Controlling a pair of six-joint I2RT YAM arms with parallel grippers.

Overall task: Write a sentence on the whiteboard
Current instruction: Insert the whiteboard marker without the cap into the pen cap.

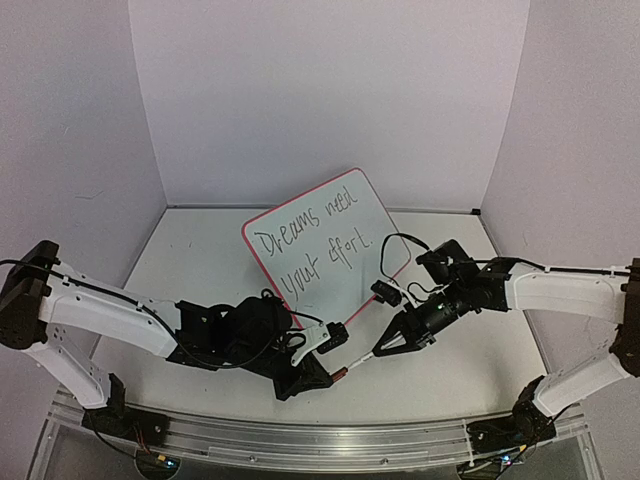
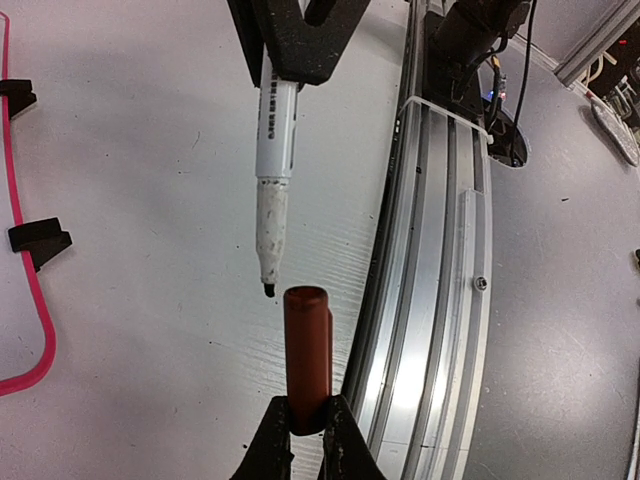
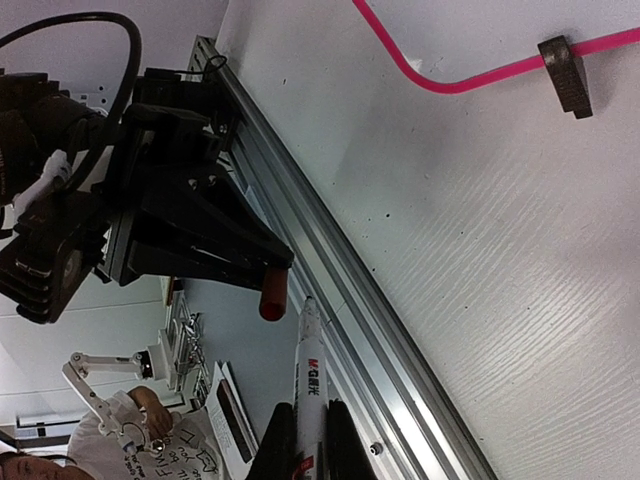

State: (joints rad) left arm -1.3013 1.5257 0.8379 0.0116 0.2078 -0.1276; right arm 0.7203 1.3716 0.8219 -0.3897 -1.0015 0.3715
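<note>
The whiteboard (image 1: pixel 330 245), pink-red framed, stands tilted at the table's middle with "Dreams need your effort." written on it; its frame edge shows in the left wrist view (image 2: pixel 40 330) and the right wrist view (image 3: pixel 440 80). My right gripper (image 1: pixel 385 347) is shut on a white marker (image 3: pixel 308 370), tip bare, pointing at the left gripper. My left gripper (image 1: pixel 325 372) is shut on the dark red marker cap (image 2: pixel 307 345), its open end just beside the marker tip (image 2: pixel 268 288), not touching it.
The board's black clip feet (image 2: pixel 38 240) rest on the white table. The aluminium rail (image 2: pixel 440 300) runs along the table's near edge right beside both grippers. Purple walls enclose the back and sides.
</note>
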